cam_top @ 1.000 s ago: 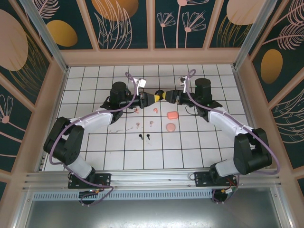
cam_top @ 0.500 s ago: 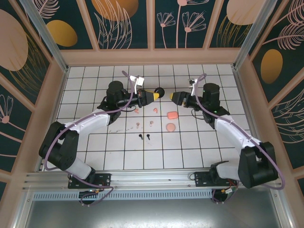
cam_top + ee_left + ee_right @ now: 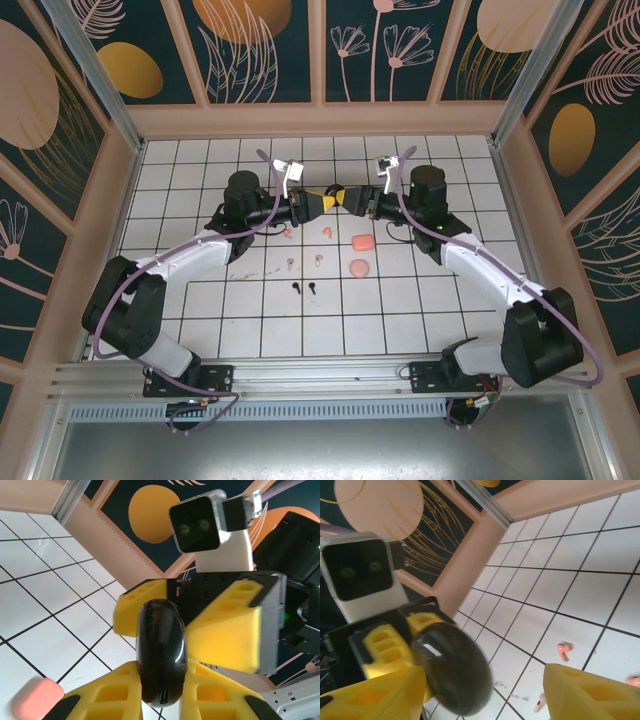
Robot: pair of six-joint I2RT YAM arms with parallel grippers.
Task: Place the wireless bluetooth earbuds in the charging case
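Observation:
My left gripper (image 3: 330,200) is shut on a glossy black charging case (image 3: 161,652), held above the table with its charging port facing the left wrist camera. My right gripper (image 3: 352,201) faces it, open, its yellow fingers (image 3: 230,630) straddling the far end of the case (image 3: 452,667). I cannot tell whether they touch it. The earbuds lie loose on the tiles below: a coral pair (image 3: 288,233) (image 3: 328,231), a pale pair (image 3: 290,264) (image 3: 317,262) and a black pair (image 3: 296,288) (image 3: 312,287).
Two pink cases (image 3: 363,242) (image 3: 358,267) lie just right of the earbuds. Both pink cases sit in front of the right gripper. Wooden walls (image 3: 320,120) ring the white tiled table.
Half a second ago the right gripper had pulled back to the right, away from the case. It has now come back in around the case's end. The left gripper keeps its grip.

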